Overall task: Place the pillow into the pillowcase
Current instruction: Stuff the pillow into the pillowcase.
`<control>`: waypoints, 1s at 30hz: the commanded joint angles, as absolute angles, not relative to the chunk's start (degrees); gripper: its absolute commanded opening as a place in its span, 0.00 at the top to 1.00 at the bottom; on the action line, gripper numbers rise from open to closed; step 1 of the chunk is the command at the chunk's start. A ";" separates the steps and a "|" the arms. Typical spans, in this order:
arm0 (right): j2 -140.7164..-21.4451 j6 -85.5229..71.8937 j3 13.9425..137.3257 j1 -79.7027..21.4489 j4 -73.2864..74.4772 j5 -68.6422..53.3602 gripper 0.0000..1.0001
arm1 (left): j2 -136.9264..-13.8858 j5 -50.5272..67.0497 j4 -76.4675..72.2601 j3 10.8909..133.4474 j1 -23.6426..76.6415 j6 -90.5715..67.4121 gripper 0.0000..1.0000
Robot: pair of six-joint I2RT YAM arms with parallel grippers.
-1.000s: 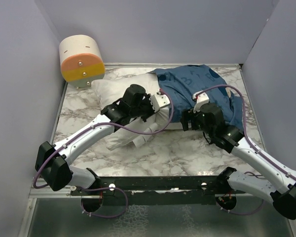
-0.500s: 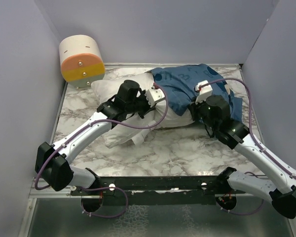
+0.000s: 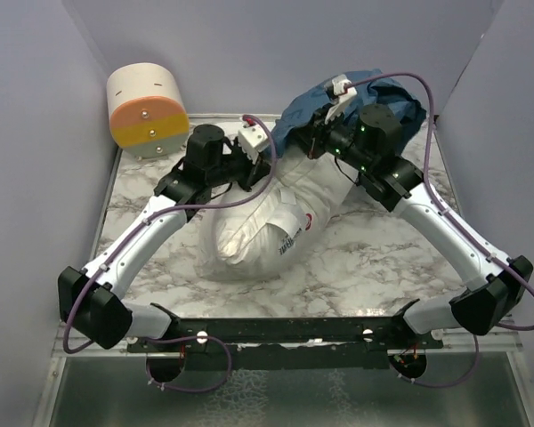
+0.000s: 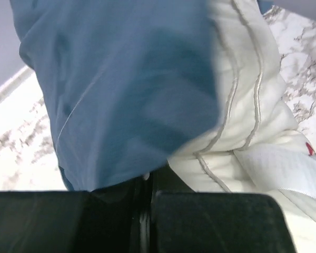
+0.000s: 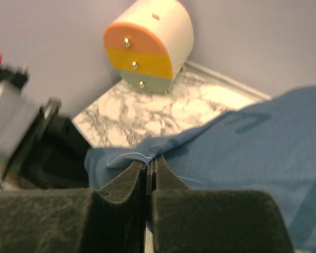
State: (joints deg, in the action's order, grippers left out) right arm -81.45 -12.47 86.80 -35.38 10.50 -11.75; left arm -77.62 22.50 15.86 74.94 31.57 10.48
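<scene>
The white pillow (image 3: 267, 227) hangs slanted, its near end on the marble table (image 3: 142, 191) and its far end inside the dark blue pillowcase (image 3: 303, 111), which is lifted at the back. My left gripper (image 3: 271, 156) is shut on the pillowcase's hem (image 4: 121, 105), with the pillow's piped edge (image 4: 242, 105) just right of it. My right gripper (image 3: 319, 135) is shut on the opposite hem of the pillowcase (image 5: 253, 142), pinching a folded corner at its fingertips (image 5: 150, 161).
A round cream, orange and yellow drawer box (image 3: 145, 107) stands in the back left corner, also seen as the box (image 5: 150, 45) from the right wrist. Grey walls close in left, back and right. A black rail (image 3: 285, 329) crosses the near edge.
Both arms have risen and swung toward the back, lifting the pillowcase mouth and the pillow's far end. The right gripper closed on the pillowcase hem during this time.
</scene>
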 commanded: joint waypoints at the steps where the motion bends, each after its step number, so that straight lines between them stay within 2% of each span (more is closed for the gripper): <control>1: -74.84 -17.26 77.31 -37.31 -3.38 -20.69 0.99 | -77.93 31.33 -5.68 65.18 22.07 -5.74 1.00; 5: -79.32 -14.95 76.43 -36.98 -0.68 -16.33 0.99 | -83.65 33.12 -9.05 62.36 18.50 -12.76 1.00; 9: -85.94 -13.72 78.91 -36.65 0.07 -21.42 0.98 | -87.34 33.36 -12.00 58.59 13.63 -15.68 1.00; 14: -85.33 -12.82 77.95 -36.61 -3.96 -29.37 0.65 | -88.03 31.15 -10.08 57.49 11.80 -11.91 1.00; 18: -78.38 -11.19 75.04 -35.99 -5.61 -25.96 0.40 | -87.47 30.96 -7.72 57.34 11.69 -8.71 1.00; 20: -73.57 -10.80 72.11 -35.14 -7.03 -22.31 0.32 | -87.50 30.98 -6.37 57.65 11.69 -7.55 1.00; 25: -66.00 -11.77 62.36 -30.12 -9.64 -1.83 0.33 | -86.73 30.69 -4.43 58.15 11.68 -5.77 1.00; 30: -67.16 -12.74 54.04 -22.84 -11.76 6.44 0.40 | -84.36 30.34 -4.13 56.60 11.64 -4.66 1.00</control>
State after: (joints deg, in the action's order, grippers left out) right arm -63.31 -12.36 60.80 -27.27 -10.50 -7.35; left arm -84.95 34.06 -11.75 59.55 11.33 -8.56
